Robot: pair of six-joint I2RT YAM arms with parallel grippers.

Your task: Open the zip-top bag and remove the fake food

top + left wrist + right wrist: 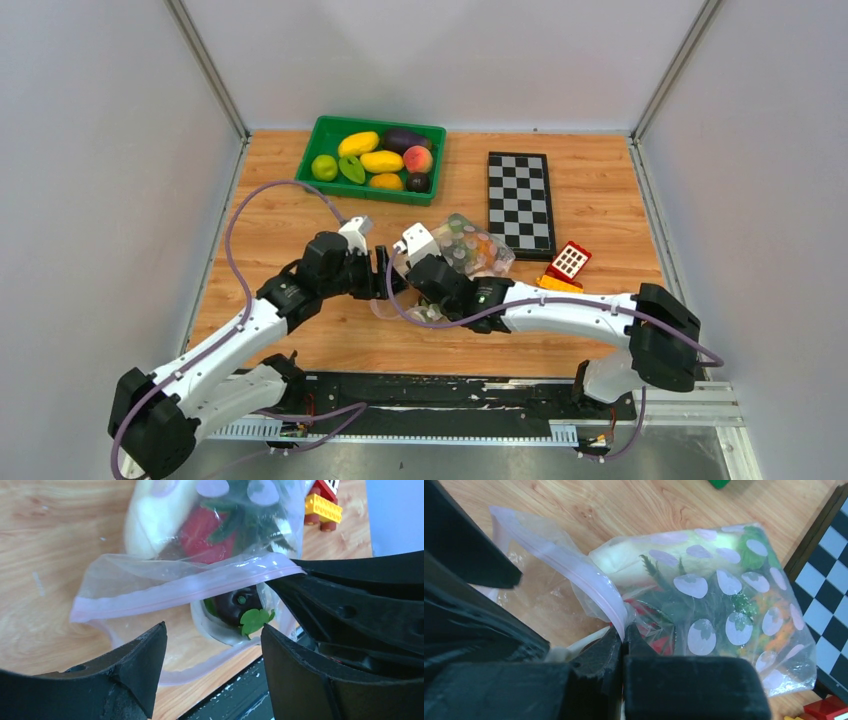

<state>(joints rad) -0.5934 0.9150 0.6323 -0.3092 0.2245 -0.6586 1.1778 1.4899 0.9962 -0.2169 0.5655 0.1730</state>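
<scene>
step: opening the zip | clear dotted plastic zip-top bag [468,245], fake food [205,530] inside, lies on wooden surface [600,190] beside black-and-white chessboard [519,190] | right fingers [634,650] clamped on pink zip strip [190,587] | left fingers [150,650] apart, holding nothing, facing strip | next: probably pinch the free lip, pull apart

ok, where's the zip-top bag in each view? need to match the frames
Top external: zip-top bag at table centre, left of the chessboard's near end.
Left wrist: bag fills the upper middle, with its pink zip strip running across.
Right wrist: bag spans centre to right, strip pinched in the right end effector.
Shared landmark: toy block car, top right in left wrist, bottom right corner in right wrist.
</scene>
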